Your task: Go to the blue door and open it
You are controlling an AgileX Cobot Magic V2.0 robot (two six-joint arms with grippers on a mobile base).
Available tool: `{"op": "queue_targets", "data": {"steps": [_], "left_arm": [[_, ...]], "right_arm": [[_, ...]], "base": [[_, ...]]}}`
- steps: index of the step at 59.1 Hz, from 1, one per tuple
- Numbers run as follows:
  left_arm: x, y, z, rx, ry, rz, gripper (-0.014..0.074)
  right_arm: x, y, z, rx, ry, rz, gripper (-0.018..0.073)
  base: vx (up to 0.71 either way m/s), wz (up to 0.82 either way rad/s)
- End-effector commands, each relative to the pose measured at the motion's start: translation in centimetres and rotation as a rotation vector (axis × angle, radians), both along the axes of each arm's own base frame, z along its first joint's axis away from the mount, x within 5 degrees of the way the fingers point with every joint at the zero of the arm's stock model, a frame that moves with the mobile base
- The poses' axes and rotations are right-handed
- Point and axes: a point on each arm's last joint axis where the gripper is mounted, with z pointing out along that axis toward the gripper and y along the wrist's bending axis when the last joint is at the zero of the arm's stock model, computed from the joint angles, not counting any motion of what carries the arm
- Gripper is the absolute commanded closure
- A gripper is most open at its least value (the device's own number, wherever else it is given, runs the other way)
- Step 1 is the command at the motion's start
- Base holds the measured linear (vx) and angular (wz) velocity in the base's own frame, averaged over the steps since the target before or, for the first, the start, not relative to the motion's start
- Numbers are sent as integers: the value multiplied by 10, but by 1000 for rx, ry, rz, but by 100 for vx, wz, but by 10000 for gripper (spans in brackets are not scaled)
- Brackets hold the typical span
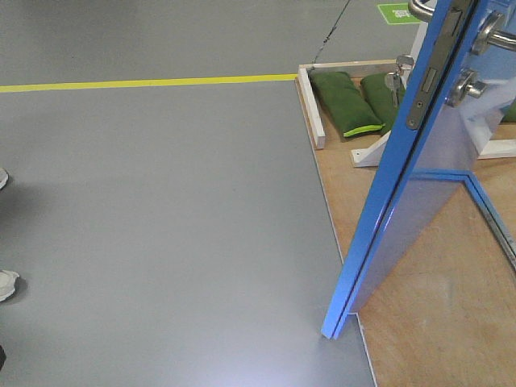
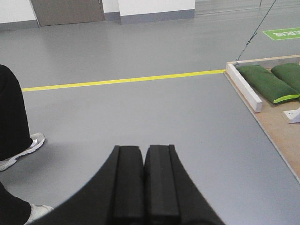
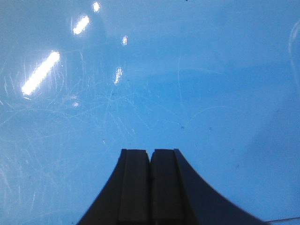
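Pads [image 3: 136,187] of the right gripper [image 3: 150,152] meet, empty, close before the glossy blue door [image 1: 419,218], which stands ajar on a wooden platform [image 1: 419,330]. The left gripper [image 2: 144,149] is likewise closed, empty, above grey floor [image 2: 140,108].

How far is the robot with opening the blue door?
Done: the robot is at the blue door, which stands ajar. In hand: the shut right gripper faces its panel closely; contact unclear. Remaining: perhaps swinging it wider. The left gripper is shut.

The blue door [image 1: 403,226] stands upright and ajar, its edge bearing a metal latch plate [image 1: 427,81], silver lever handle [image 1: 492,32] and round lock [image 1: 466,85]. Its glossy, scratched face lies straight ahead of the right gripper [image 3: 150,157].
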Motion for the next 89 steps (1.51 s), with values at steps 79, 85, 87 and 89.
{"op": "queue_targets", "data": {"steps": [79, 85, 87, 89], "left_arm": [[1, 0, 6, 1, -88, 2, 526], [1, 0, 6, 1, -88, 2, 526], [1, 0, 6, 1, -88, 2, 526], [1, 0, 6, 1, -88, 2, 526]], "right_arm": [[-9, 4, 19, 2, -68, 4, 554], [-9, 4, 19, 2, -68, 4, 554], [-9, 4, 19, 2, -68, 4, 554], [-9, 4, 19, 2, -68, 4, 554]], "base": [[2, 2], [7, 6], [8, 5], [8, 5]]}}
